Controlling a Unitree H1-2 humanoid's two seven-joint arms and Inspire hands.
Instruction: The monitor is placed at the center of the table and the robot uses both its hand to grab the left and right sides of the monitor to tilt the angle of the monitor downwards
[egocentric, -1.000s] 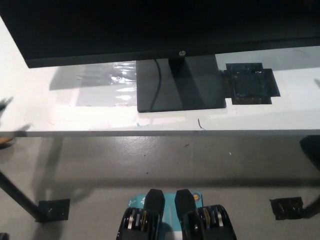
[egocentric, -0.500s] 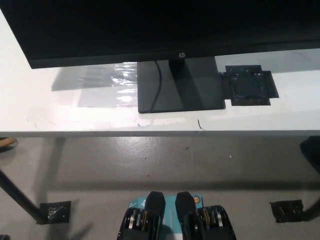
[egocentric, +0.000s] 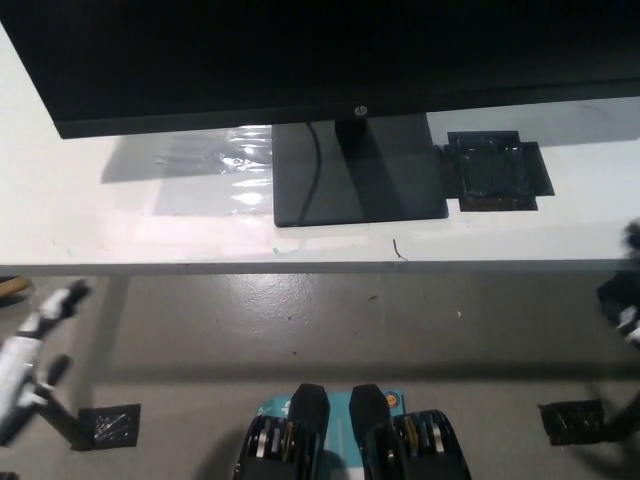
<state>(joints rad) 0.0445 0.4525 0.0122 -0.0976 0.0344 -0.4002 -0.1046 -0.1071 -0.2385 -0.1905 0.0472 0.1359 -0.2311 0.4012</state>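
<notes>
Along the far edge of the white table (egocentric: 120, 235) stood the wide black monitor (egocentric: 300, 60); our white left hand (egocentric: 30, 355) and black right hand (egocentric: 622, 290), below the near edge, were too blurred to tell their grip.

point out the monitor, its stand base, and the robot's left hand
monitor (egocentric: 300, 60): head view, on the dark screen.
stand base (egocentric: 400, 185): head view, on the flat plate.
left hand (egocentric: 25, 360): head view, on the blurred white hand.

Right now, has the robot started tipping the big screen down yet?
Not yet. The monitor sits on the white table on its stand, untouched. The white left hand shows blurred at the lower left, the black right hand at the right edge, both below the table edge. Reaching, grabbing both sides and tilting are all left.
</notes>
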